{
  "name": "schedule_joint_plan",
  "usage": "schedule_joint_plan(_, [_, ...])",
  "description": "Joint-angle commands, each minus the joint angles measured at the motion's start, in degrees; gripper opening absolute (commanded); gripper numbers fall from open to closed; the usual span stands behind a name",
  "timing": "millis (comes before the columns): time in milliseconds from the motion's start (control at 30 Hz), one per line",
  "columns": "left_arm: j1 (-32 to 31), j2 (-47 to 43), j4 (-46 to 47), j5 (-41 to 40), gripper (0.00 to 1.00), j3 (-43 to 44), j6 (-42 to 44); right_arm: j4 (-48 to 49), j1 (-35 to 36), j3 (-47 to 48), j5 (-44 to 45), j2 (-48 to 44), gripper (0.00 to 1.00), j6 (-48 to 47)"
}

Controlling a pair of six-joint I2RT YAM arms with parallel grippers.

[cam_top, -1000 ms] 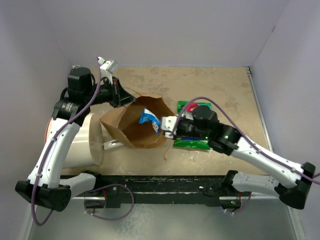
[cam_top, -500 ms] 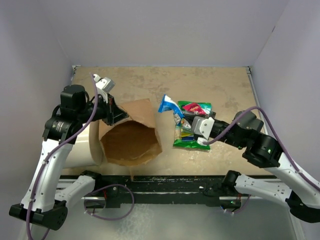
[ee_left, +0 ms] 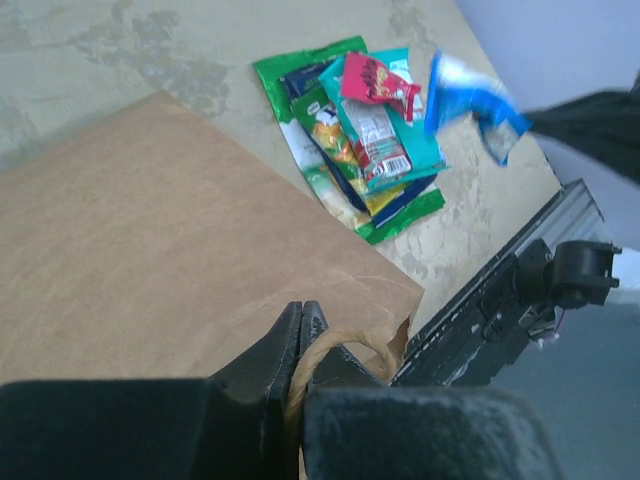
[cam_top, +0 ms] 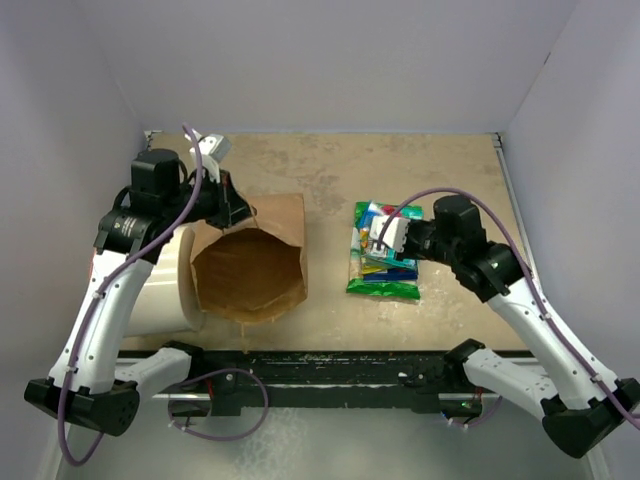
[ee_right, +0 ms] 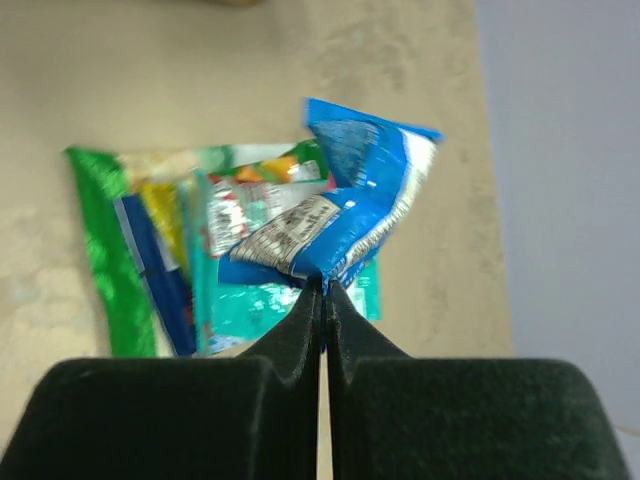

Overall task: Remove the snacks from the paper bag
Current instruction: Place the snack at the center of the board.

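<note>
tabletop (cam_top: pixel 328 255) separates paper bag (cam_top: pixel 280 215) edge from snacks (cam_top: pixel 382 283) pile.

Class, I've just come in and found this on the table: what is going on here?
The left gripper is shut on the thin twisted paper handle of the brown kraft paper bag, which rests on the table with its mouth open; no packet shows inside. The right gripper is shut on a crumpled blue foil packet, held over the pile of shiny foil snack packets to the right of the bag. A large white cylinder lies on the bag's other side.
</note>
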Motion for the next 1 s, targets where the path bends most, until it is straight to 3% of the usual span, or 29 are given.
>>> schedule_joint_plan(0, [0.17,1.38,4.71,-1.41,0.0,5.6,-1.55,-8.33,-0.97,-3.77,-10.4,-0.63,0.0,-10.63])
schedule_joint_plan(333, [0.16,3.91,7.96,1.6,0.0,6.6,-1.35,-2.42,-3.6,-10.94,-10.29,1.24,0.0,-17.54])
schedule_joint_plan(567, [-0.09,4.03,10.32,4.3,0.0,5.78,-3.72,-0.39,-8.82,-10.84,-15.93,4.75,0.0,-18.45])
schedule_joint_plan(967, [-0.32,4.78,11.03,4.66,0.0,5.43,-4.06,4.76,-11.99,-17.17,-14.1,2.89,0.0,-18.62])
